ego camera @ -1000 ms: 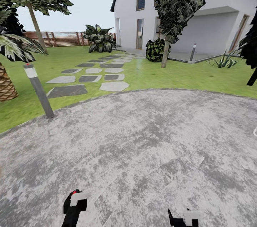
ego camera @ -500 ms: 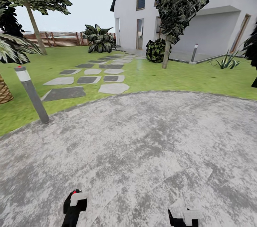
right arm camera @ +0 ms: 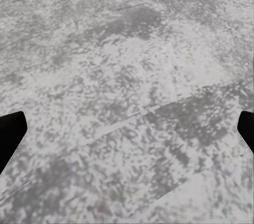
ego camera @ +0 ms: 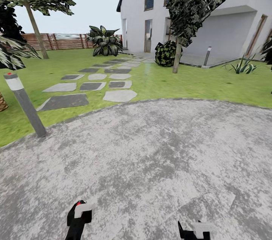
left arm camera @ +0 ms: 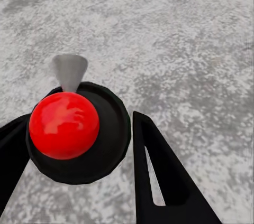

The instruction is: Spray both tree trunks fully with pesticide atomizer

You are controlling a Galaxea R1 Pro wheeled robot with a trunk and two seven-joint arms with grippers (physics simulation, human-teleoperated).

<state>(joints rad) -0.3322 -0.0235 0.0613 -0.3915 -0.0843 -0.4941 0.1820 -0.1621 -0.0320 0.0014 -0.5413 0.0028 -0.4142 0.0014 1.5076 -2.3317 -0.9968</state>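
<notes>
Where the grey paving (ego camera: 151,157) meets the lawn (ego camera: 196,83) at far left, a leaning grey bollard (ego camera: 24,106). Behind it, a slim bare tree trunk (ego camera: 36,30) under a dark crown, before the brown slat fence (ego camera: 56,41). Further right, stepping stones (ego camera: 90,86) leading to a white house (ego camera: 151,10), then a second tree trunk (ego camera: 176,57) on the grass beside a dark bush (ego camera: 165,53). Low in the head view, left pincer (left arm camera: 79,121) clenched on the atomizer (left arm camera: 63,124), held above the paving: black round body, red ball on top, grey nozzle. Right pincer (right arm camera: 127,129) released, black fingertips (right arm camera: 10,134) spread wide over bare paving.
</notes>
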